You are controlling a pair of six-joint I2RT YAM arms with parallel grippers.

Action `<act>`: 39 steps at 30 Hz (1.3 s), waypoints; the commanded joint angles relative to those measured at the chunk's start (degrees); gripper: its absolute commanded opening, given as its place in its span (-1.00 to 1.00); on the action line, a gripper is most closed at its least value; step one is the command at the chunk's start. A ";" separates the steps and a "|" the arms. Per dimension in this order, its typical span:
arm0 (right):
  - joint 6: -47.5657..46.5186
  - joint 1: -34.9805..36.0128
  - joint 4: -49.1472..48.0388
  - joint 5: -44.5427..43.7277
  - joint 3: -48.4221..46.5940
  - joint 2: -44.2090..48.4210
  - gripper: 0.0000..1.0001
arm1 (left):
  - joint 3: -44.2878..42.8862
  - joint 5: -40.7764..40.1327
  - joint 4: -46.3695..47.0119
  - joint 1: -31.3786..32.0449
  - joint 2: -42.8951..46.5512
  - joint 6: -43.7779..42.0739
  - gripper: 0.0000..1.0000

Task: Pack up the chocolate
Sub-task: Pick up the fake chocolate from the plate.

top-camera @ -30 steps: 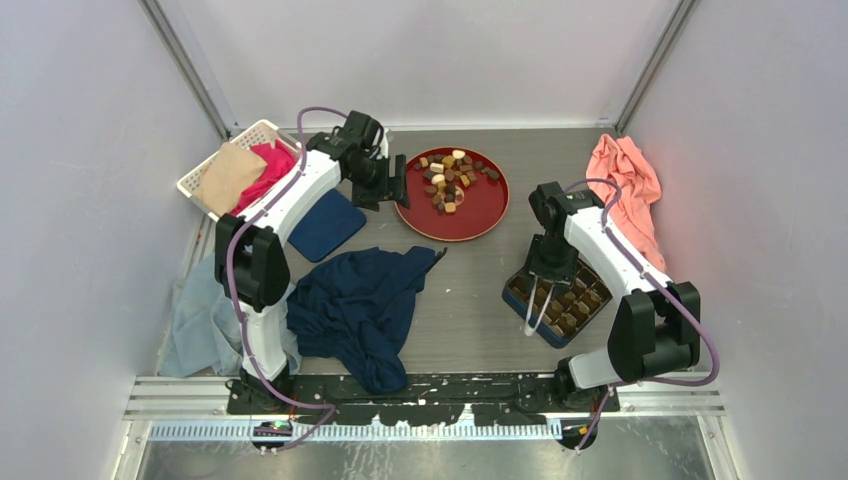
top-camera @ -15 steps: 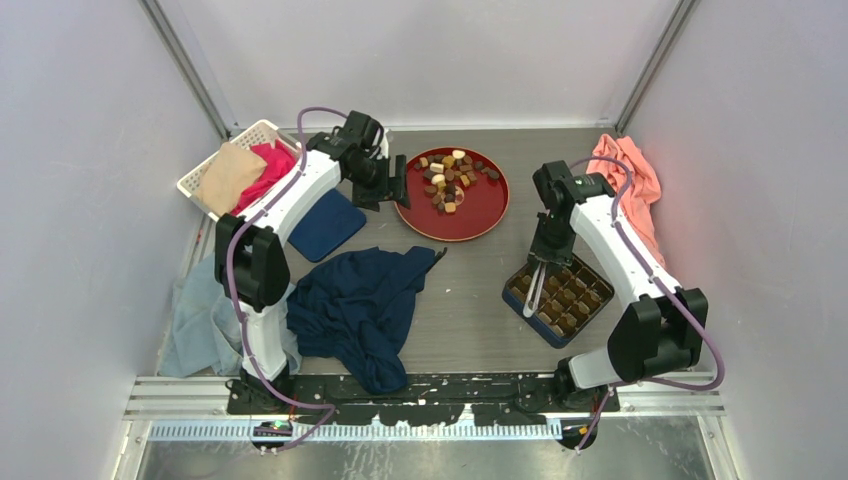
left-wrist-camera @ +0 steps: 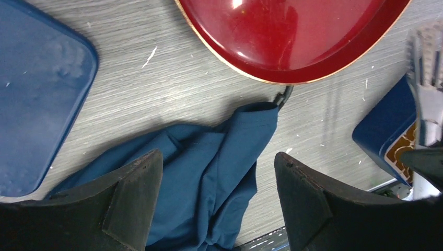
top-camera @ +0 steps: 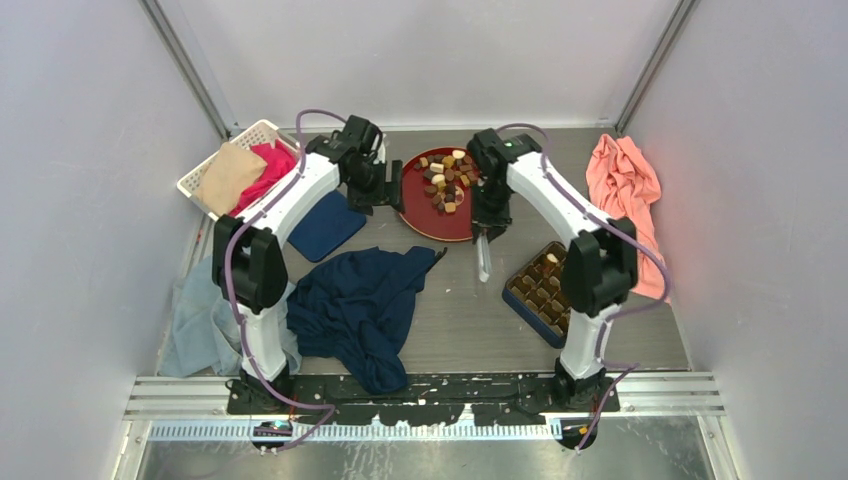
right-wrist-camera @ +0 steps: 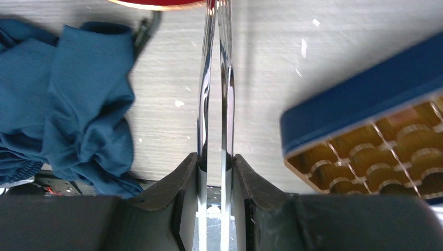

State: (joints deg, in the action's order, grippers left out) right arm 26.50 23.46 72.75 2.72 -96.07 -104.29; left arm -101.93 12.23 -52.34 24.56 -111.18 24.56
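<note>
At my five o'clock sits the partly filled navy box (top-camera: 524,306). My right gripper (right-wrist-camera: 214,166) is clamped on metal tongs (right-wrist-camera: 203,94), whose tips are near the red tray's (top-camera: 425,228) five o'clock rim. The chocolate (top-camera: 447,182) is heaped on that tray at twelve o'clock. My left gripper (left-wrist-camera: 217,159), at the tray's nine o'clock, is spread wide and holds nothing.

Grey wood-grain table (top-camera: 470,320), pale walls (top-camera: 430,60)

We've got a bare lane of table (top-camera: 470,305) between navy shirt (top-camera: 360,300) and box (top-camera: 540,297), tongs (top-camera: 483,258) hanging in it, red tray (top-camera: 450,229) behind.
</note>
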 commanded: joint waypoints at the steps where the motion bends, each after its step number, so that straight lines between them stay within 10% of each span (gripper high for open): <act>1: -5.75 1.13 1.60 6.23 -9.44 -6.78 -0.30 | 0.72 -2.21 -1.30 -1.30 4.51 0.39 0.57; 15: -5.99 2.54 0.52 7.38 -16.95 -16.74 0.05 | 3.01 -1.12 0.79 -3.55 5.99 1.72 0.57; 39: -3.54 3.45 -3.22 1.72 -18.39 -23.67 0.04 | 2.09 -0.94 0.48 -4.08 5.45 1.20 0.57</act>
State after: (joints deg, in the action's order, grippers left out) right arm 21.78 26.57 70.24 6.15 -111.13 -128.14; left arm -98.45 11.14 -52.80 20.86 -108.07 26.37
